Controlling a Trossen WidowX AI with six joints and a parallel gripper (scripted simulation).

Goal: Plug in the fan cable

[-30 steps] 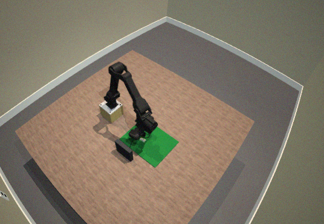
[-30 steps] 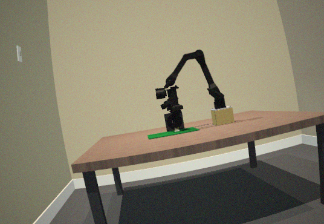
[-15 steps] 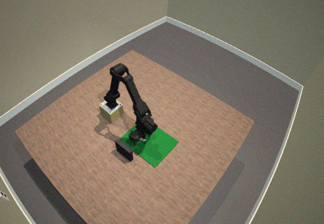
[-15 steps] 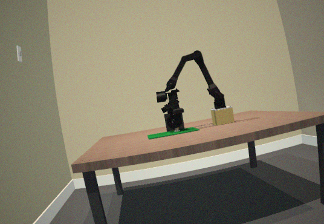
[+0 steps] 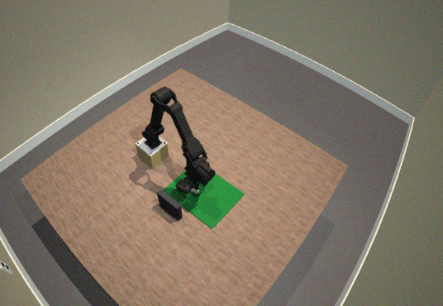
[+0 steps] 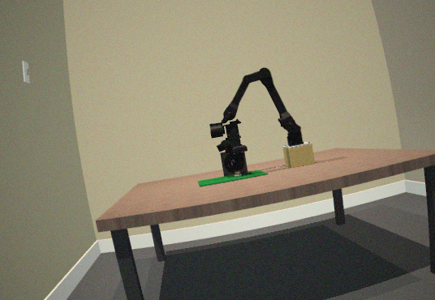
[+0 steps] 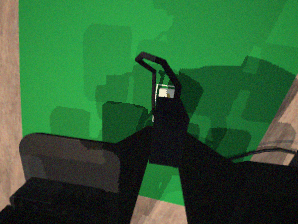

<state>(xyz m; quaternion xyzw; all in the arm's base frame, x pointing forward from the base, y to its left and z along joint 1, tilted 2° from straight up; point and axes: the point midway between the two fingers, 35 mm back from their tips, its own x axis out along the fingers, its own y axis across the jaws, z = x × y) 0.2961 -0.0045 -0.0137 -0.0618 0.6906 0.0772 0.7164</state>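
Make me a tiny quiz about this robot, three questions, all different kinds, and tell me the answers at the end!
1. True or false: the board is red.
2. Fill in the missing word: the arm stands on a yellowish ____.
3. What is the gripper right above? A) The floor B) The board C) A chair

Key: 1. False; 2. block; 3. B
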